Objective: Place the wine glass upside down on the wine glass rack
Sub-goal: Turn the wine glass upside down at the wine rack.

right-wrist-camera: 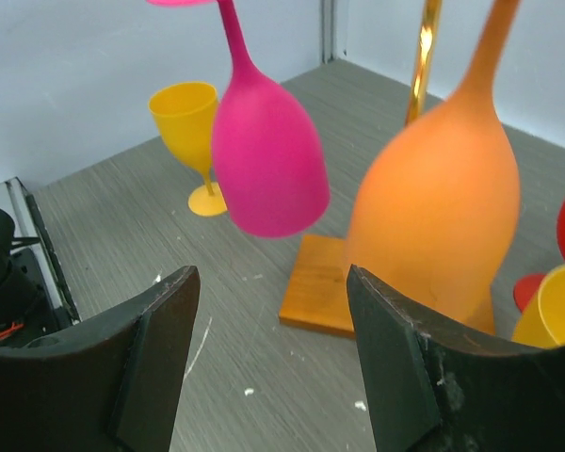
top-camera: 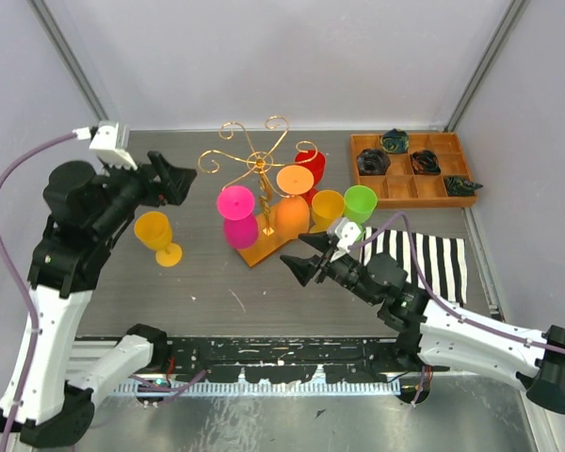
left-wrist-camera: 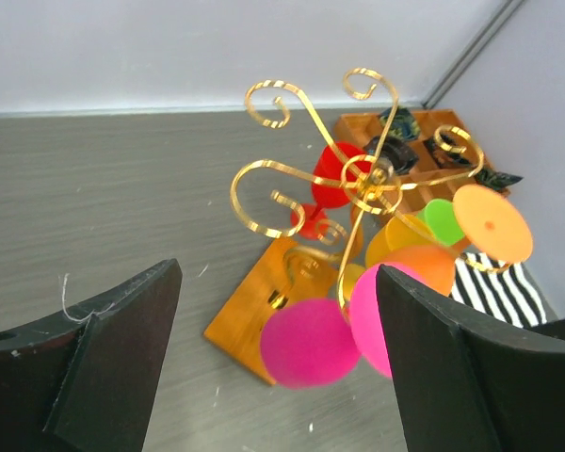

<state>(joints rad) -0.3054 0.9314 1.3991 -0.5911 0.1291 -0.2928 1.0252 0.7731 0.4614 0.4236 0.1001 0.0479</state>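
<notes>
The wine glass rack (top-camera: 261,166) is standing mid-desk (top-camera: 217,301), with a pink wine glass (top-camera: 240,230) and an orange wine glass (top-camera: 290,217) hanging upside down from it. A yellow glass (top-camera: 154,231) is standing upright to its left. I'm seeing the left jaws and right jaws gaping wide, gripping nothing.

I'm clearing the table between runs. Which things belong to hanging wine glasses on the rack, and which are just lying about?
For the job: wine glass rack; pink glass and orange glass hung on it; amber glass, red glass, yellow glass, green glass standing.
Lying about: compartmented tray, striped cloth.
</notes>
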